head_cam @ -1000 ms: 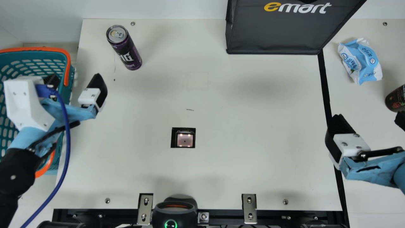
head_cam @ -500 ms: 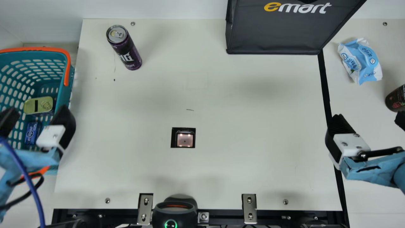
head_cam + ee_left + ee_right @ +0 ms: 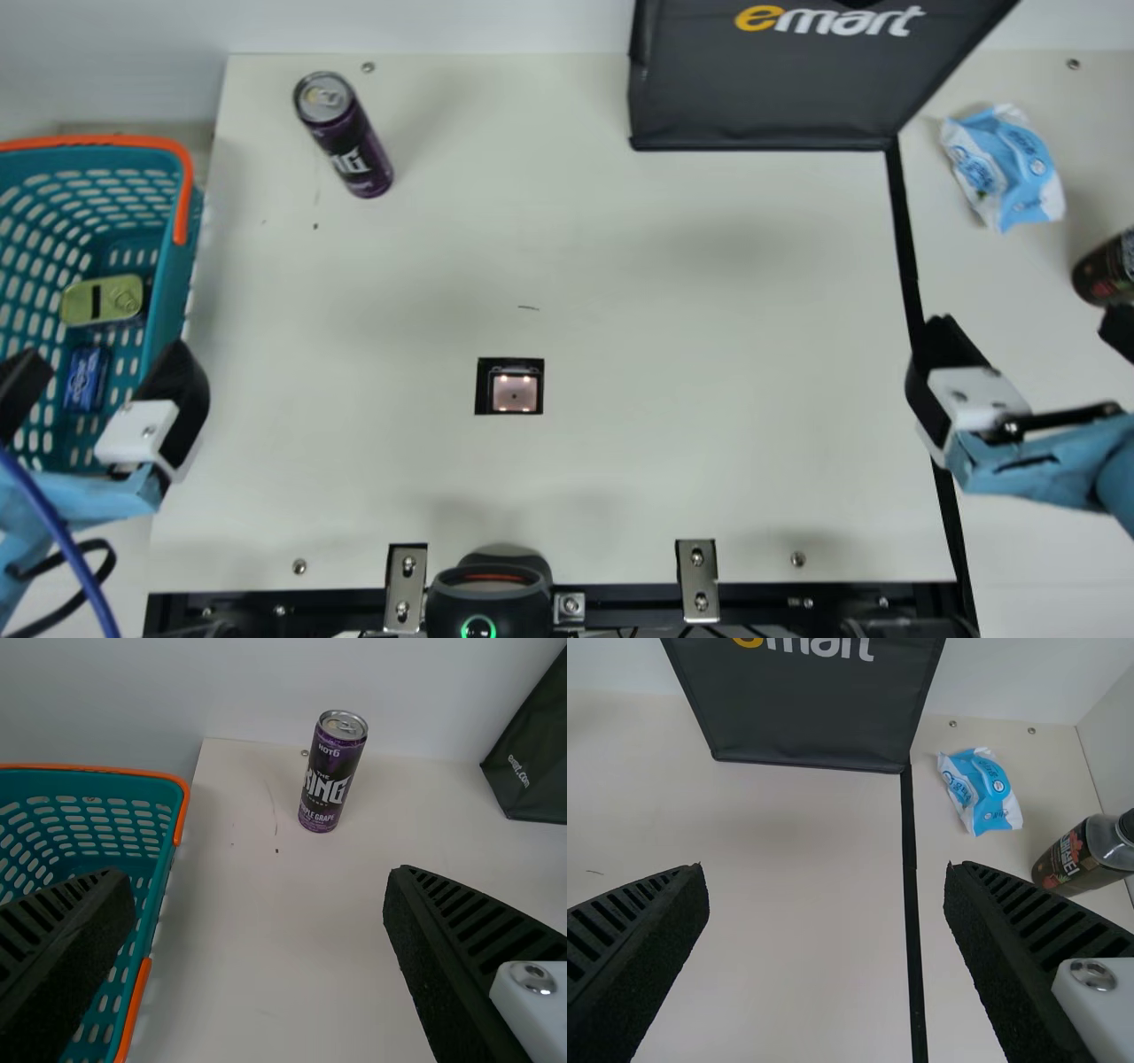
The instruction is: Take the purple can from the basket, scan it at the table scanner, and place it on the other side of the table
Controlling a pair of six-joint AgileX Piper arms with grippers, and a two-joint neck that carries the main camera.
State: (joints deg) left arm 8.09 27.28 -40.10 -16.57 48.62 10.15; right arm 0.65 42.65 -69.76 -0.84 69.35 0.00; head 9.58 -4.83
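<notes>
Drawn toward the near side, the left gripper [image 3: 104, 354], fingers apart like the right gripper's [image 3: 1032, 317], should close squarely round the purple can [image 3: 350, 146], upright, it seems, at the cream desk's [image 3: 664, 399] far left before a pale wall [image 3: 425, 27], then lower it side-down over the table scanner [image 3: 516, 392].

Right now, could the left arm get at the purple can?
Probably yes: the left gripper is open and empty, and the purple can stands upright on the table, with nothing seen blocking the way.
</notes>
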